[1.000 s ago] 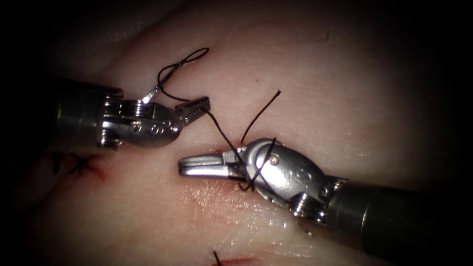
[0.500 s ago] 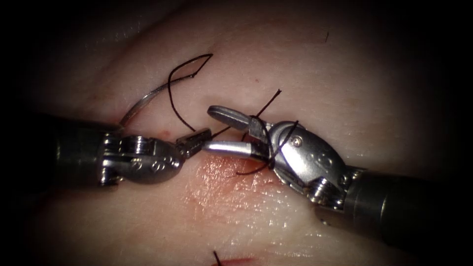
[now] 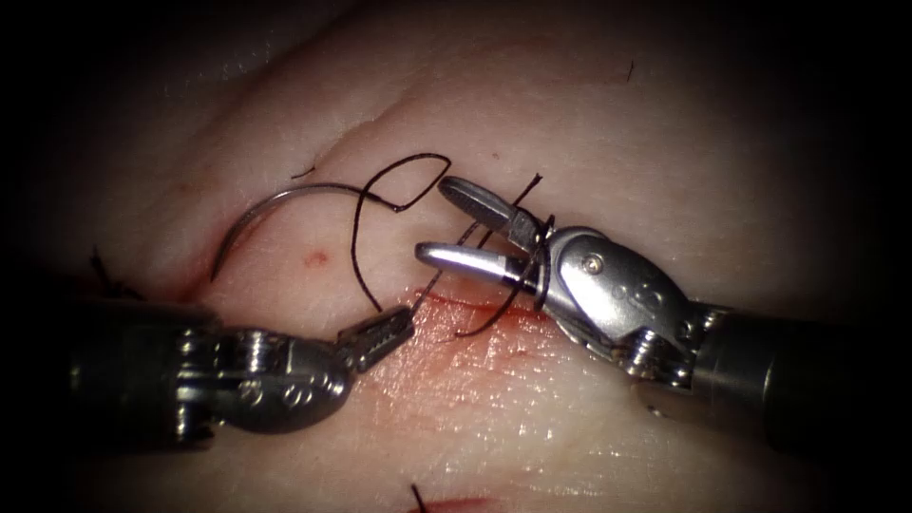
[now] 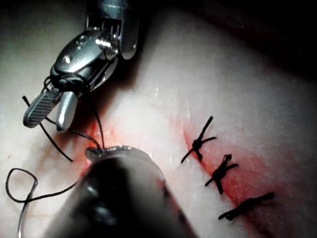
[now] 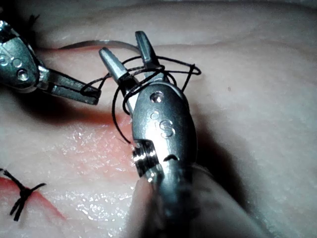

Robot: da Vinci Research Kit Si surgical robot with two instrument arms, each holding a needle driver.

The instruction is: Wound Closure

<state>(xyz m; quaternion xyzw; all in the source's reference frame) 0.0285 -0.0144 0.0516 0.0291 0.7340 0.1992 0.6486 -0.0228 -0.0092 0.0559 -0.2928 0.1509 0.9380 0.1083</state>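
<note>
My left tool (image 3: 397, 326) comes in low on the left, its jaws shut on the dark thread (image 3: 356, 242) just left of the cut (image 3: 475, 309). My right tool (image 3: 435, 218) stands with jaws open and holds nothing; the thread is looped around the base of its jaws. The curved needle (image 3: 275, 199) lies free on the tissue (image 3: 589, 133) left of the cut, not in it. A short thread tail (image 3: 527, 188) sticks up behind the right jaws. The right wrist view has the open right tool (image 5: 121, 43) wrapped in thread and the left tool (image 5: 94, 95) shut on the strand.
Red fluid (image 3: 446, 351) wets the tissue around the cut. Three tied stitches (image 4: 222, 171) lie along the closed part of the wound beside my left shaft (image 4: 119, 198). The open right tool (image 4: 46, 124) hangs just beyond the left jaw tip.
The right tool's jaws went from shut to open and rose to the upper right with thread wound around them. The left tool dropped down and left holding the thread, uncovering the needle.
</note>
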